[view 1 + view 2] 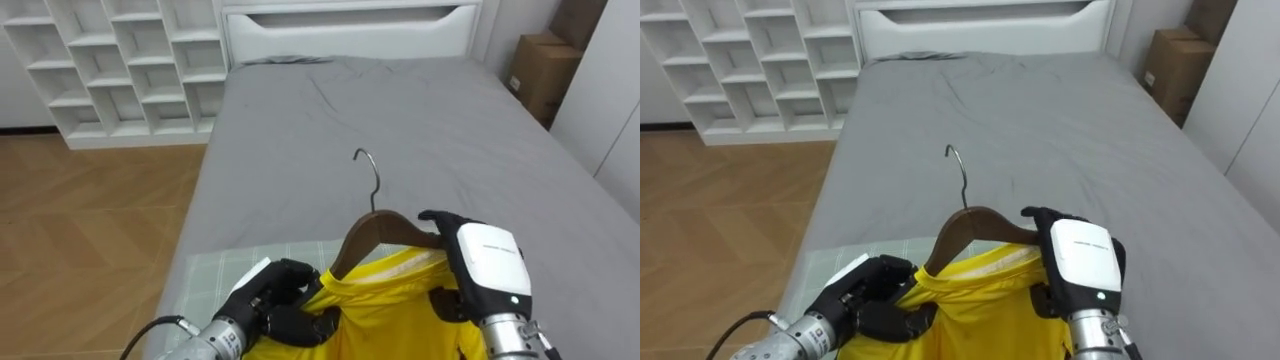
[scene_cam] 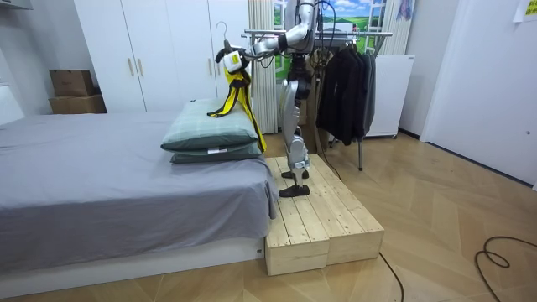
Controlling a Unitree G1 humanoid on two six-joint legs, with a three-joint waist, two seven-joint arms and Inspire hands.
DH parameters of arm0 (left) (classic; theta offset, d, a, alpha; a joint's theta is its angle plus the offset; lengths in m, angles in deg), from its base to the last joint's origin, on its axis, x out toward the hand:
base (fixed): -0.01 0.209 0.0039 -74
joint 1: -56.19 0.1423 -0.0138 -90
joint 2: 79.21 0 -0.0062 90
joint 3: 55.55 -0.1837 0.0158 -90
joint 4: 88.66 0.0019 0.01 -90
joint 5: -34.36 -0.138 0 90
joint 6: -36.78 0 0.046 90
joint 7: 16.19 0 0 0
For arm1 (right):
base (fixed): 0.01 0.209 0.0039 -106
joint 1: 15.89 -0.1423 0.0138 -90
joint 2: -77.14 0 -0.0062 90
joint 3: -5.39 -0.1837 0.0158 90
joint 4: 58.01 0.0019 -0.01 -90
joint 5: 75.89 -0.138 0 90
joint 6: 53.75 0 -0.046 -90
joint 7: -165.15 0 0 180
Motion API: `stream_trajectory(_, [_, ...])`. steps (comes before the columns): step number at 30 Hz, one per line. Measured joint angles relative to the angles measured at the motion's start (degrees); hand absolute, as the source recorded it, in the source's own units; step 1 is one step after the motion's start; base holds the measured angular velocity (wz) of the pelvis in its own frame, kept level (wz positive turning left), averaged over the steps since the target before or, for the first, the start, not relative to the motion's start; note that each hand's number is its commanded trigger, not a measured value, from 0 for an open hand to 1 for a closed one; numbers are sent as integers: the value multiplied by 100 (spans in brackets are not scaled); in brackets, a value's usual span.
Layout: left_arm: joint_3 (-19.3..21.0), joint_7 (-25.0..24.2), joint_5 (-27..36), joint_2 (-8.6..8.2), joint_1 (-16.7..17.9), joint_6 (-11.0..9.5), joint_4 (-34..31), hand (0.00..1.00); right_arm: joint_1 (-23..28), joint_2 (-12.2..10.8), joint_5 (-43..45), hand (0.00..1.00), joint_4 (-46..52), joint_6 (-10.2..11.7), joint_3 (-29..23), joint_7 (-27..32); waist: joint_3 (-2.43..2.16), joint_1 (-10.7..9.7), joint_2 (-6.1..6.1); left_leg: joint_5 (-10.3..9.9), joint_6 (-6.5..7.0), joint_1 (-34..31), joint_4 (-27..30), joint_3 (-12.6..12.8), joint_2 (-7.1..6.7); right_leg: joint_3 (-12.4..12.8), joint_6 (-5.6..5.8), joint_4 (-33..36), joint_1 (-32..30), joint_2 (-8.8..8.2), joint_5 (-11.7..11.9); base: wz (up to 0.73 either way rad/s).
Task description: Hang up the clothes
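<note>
Over the grey bed [image 1: 400, 120], the left robot hand [image 1: 272, 300] pinching the yellow garment [image 1: 390, 320] and the right robot hand [image 1: 480, 262] closing around the wooden hanger [image 1: 375, 230] should carry it level to the rack [image 2: 373, 33].

Grey bed [image 2: 84, 180], stacked green pillows [image 2: 210, 132]

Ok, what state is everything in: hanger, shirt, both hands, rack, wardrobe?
hanger: held up, hook free, on no rail.
yellow shirt: on the hanger, hanging down.
left hand: shut on the yellow shirt.
right hand: closing on the hanger's right end.
clothes rack: behind the robot, dark clothes hanging on it.
wardrobe doors: shut.
</note>
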Motion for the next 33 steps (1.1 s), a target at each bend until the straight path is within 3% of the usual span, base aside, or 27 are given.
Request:
stream_trajectory(7, [0,-1,2,45,0,0,-1,100,2,218,265,100,1,-126,170,-9,6,23,-21,-3,3,-13,5,-1,-4,6,10,71,-45,-10,-10,0])
stream_trajectory(12, [30,83,2,129,-1,12,-2,100,8,240,417,100,3,-105,213,-9,-9,11,-31,-1,4,-87,21,-1,-1,34,7,82,-125,5,-18,0])
stream_trajectory(16, [39,175,1,234,-1,96,-1,100,109,224,372,100,5,82,222,0,-15,10,-31,0,4,-103,104,0,-2,51,1,78,-95,7,-12,0])
stream_trajectory(33, [14,184,1,244,0,111,-1,100,155,212,206,100,5,59,246,-14,-18,7,-24,-4,5,-101,98,10,1,58,0,92,-105,6,-11,0])
